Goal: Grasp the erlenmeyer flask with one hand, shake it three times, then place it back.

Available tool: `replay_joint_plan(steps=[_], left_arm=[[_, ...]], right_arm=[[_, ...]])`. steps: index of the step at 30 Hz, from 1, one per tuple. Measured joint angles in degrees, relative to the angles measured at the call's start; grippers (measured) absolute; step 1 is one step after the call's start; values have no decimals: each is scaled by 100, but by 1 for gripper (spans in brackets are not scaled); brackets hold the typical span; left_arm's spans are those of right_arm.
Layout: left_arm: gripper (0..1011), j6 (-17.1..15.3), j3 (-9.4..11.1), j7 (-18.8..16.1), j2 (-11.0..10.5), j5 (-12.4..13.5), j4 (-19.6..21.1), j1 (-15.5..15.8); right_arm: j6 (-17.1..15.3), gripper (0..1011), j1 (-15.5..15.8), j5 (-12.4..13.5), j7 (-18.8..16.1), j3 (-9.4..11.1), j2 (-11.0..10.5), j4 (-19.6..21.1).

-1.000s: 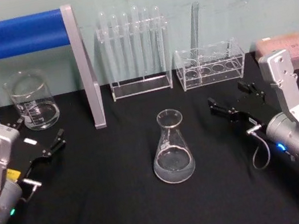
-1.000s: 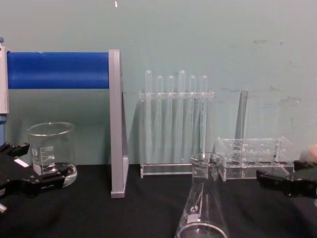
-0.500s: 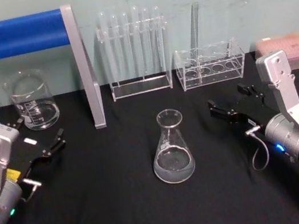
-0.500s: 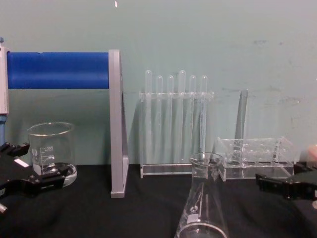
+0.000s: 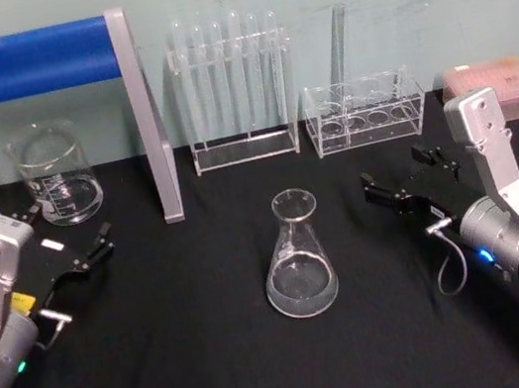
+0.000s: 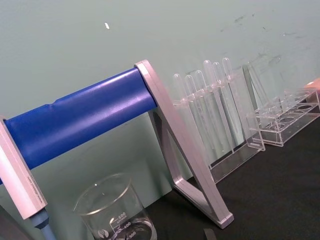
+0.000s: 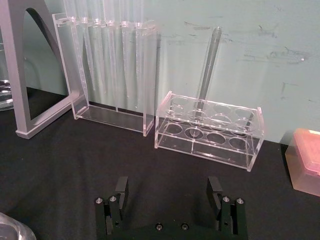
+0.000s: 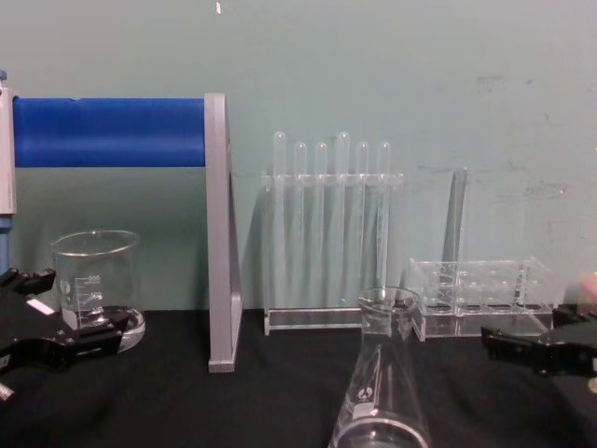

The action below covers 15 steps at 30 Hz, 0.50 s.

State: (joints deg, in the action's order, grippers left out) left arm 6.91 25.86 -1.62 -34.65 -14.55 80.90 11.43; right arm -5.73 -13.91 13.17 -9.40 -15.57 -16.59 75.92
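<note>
1. Erlenmeyer flask (image 5: pixel 298 265) stands upright near the middle of the black desk (image 5: pixel 219 362), in front of the test tube rack (image 5: pixel 237 97).
2. Right end effector (image 5: pixel 400 181) sits to the flask's right, well apart from it, fingers (image 7: pixel 121 188) spread wide and holding nothing.
3. Left end effector (image 5: pixel 77 254) rests released at the desk's left side, near the beaker (image 5: pixel 56 175).
</note>
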Motion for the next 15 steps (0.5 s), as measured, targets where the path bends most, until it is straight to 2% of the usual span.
replay_joint_plan(steps=[15], left_arm=[[1001, 0, 0, 0, 0, 0, 0, 0]], right_arm=[[7, 1000, 0, 10, -4, -3, -4, 0]])
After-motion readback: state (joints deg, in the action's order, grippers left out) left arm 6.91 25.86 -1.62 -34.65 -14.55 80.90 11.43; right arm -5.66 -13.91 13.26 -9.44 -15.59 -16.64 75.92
